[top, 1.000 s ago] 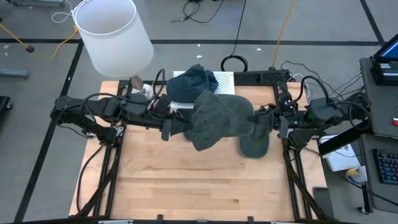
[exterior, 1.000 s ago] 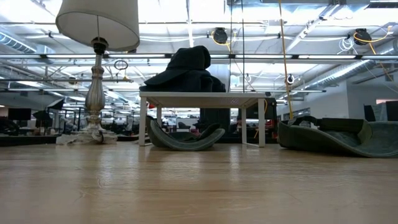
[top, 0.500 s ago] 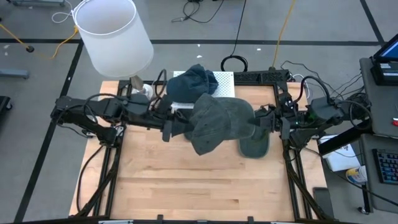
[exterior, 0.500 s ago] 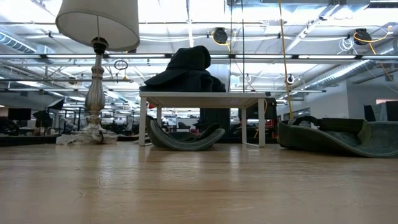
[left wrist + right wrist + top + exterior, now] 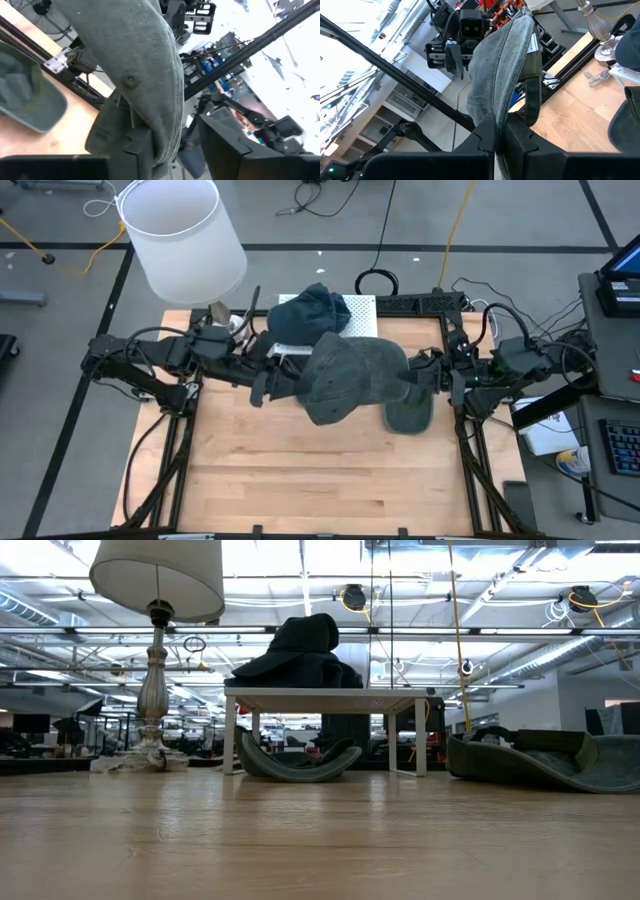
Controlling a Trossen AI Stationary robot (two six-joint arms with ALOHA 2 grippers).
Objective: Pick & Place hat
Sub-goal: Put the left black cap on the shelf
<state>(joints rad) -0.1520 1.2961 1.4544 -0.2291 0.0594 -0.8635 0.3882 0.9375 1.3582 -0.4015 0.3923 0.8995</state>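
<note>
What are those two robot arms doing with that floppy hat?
The two arms hold a grey-green hat up in the air between them, over the wooden table. The right gripper pinches one edge with shut jaws. The left gripper is at the other edge. Another hat lies on the table, and a dark one sits on a small white stand.

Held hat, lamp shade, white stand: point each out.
Held hat (image 5: 350, 375), high view, crown.
Lamp shade (image 5: 182, 235), high view, side wall.
White stand (image 5: 320, 697), low view, front edge of top.
</note>
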